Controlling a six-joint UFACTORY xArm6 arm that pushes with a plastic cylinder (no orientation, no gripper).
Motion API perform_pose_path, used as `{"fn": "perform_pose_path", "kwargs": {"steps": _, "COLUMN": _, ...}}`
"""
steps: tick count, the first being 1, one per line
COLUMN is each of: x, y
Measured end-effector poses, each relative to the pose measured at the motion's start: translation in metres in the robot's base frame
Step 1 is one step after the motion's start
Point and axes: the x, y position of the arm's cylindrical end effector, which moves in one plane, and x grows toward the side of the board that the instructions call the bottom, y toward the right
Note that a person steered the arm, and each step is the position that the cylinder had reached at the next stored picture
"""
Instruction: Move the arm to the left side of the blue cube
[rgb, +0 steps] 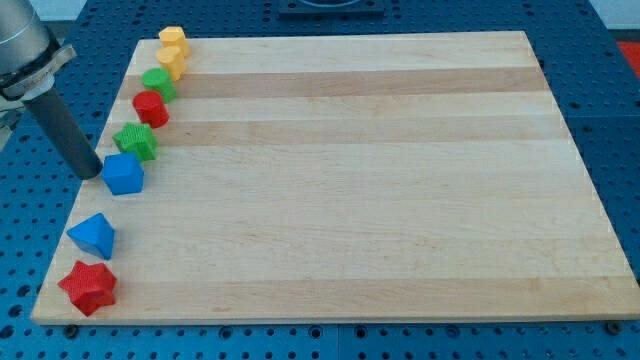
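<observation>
The blue cube (124, 173) sits on the wooden board (340, 180) near its left edge. My tip (90, 172) is at the cube's left side, just beside it and close to touching. The dark rod rises up and to the view's left from there. A blue triangular block (93, 236) lies below the cube, and a green block (135, 142) lies just above it.
A column of blocks runs along the board's left edge: two yellow blocks (172, 40) (171, 64) at the top, a green block (158, 83), a red block (151, 108), and a red star (88, 288) at the bottom left corner.
</observation>
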Motion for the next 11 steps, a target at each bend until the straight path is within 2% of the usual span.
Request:
{"fn": "perform_pose_path", "kwargs": {"steps": 1, "x": 0.019, "y": 0.052}}
{"fn": "perform_pose_path", "kwargs": {"steps": 3, "x": 0.109, "y": 0.252}}
{"fn": "perform_pose_path", "kwargs": {"steps": 4, "x": 0.128, "y": 0.32}}
{"fn": "perform_pose_path", "kwargs": {"steps": 6, "x": 0.129, "y": 0.271}}
{"fn": "perform_pose_path", "kwargs": {"steps": 8, "x": 0.13, "y": 0.193}}
{"fn": "perform_pose_path", "kwargs": {"steps": 11, "x": 0.039, "y": 0.068}}
